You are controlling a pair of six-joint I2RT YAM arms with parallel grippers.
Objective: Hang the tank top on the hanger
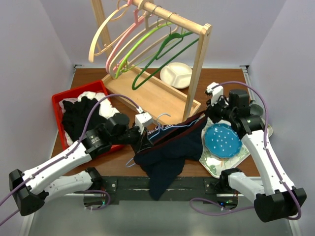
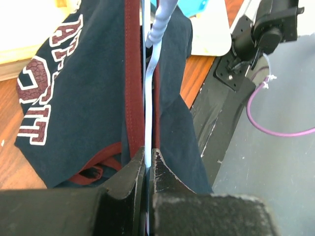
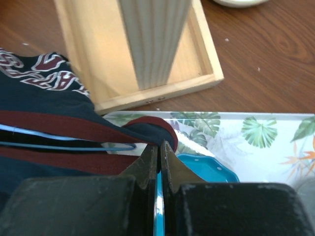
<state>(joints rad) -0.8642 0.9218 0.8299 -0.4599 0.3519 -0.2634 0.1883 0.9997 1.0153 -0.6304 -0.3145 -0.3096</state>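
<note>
Left wrist view: left fingers (image 2: 129,173) clamp hanger (image 2: 149,113) inside tank top (image 1: 170,150)

The left fingers are pressed nearly together on the thin light-blue hanger, with dark red trim running along both sides of it. The right fingers (image 3: 146,164) are fully closed, pinching the navy tank top at its red-trimmed edge. The garment stretches between both sets of fingers, its hem draped below them over the bench (image 1: 231,83) edge.

**Camera setup: one overhead, two wrist close-ups**

Top external: high behind the arm bases, facing down and forward, far enough for the whole table (image 1: 221,81). Left wrist: very close, looking along the left gripper (image 2: 149,151) onto the tank top (image 2: 98,73) and hanger (image 2: 150,98). Right wrist: equally close, over the right gripper (image 3: 159,145), toward the wooden rack base (image 3: 98,49) and tray (image 3: 275,157). All three share tank top and hanger.
</note>
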